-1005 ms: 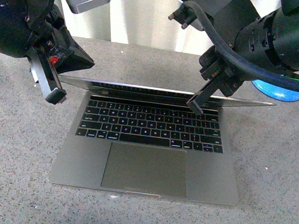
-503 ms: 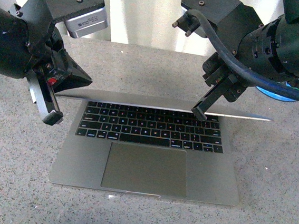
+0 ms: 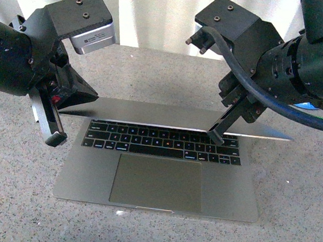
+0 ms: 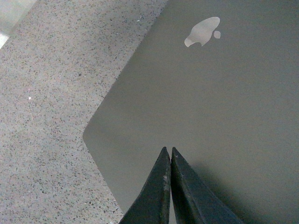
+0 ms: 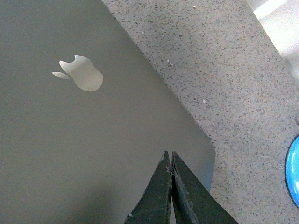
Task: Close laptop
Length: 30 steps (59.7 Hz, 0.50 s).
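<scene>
— How do the jaws stand?

— Both pairs are pressed together with nothing between them. The left gripper shows two dark fingers meeting at a point, and the right gripper looks just the same.

— Where are the tips?

— Each hangs over the grey back of the lid, near a corner: the left one by the left corner, the right one by the right. I cannot tell whether they touch the metal (the wrist views show a shadow beneath the tips, no more). From the front, the right tip crosses the lid's near edge right of centre, above the top row of keys. The left tip shows just off the left end of the keys.

— And the laptop?

— The laptop sits mid-scene on the speckled table, with the trackpad near and the hinge far. The lid leans well forward over the keys but is not yet shut, and lit rows show beneath its edge. A pale logo marks the lid's back.

— Anything else?

— A blue disc lies on the table at the far right, apart from the laptop and mostly hidden behind the right arm.
</scene>
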Tool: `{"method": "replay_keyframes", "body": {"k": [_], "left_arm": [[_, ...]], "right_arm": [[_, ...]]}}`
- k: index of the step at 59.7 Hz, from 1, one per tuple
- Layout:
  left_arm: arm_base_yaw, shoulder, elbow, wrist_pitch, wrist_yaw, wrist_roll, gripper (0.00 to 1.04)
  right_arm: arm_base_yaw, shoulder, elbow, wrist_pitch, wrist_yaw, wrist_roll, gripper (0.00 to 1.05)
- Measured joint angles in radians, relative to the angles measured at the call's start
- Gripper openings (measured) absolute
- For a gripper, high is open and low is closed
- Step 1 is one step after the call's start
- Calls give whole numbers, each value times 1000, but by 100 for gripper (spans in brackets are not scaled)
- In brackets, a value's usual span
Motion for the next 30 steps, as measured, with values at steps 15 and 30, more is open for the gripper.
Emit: {"method": "replay_keyframes", "body": {"k": [15, 30], "left_arm": [[0, 5, -6, 11, 2, 0, 4], [0, 24, -14, 23, 2, 0, 4]], "right_arm": [[13, 0, -11, 10, -1, 18, 1], [20, 0, -49, 39, -1, 41, 1]]}}
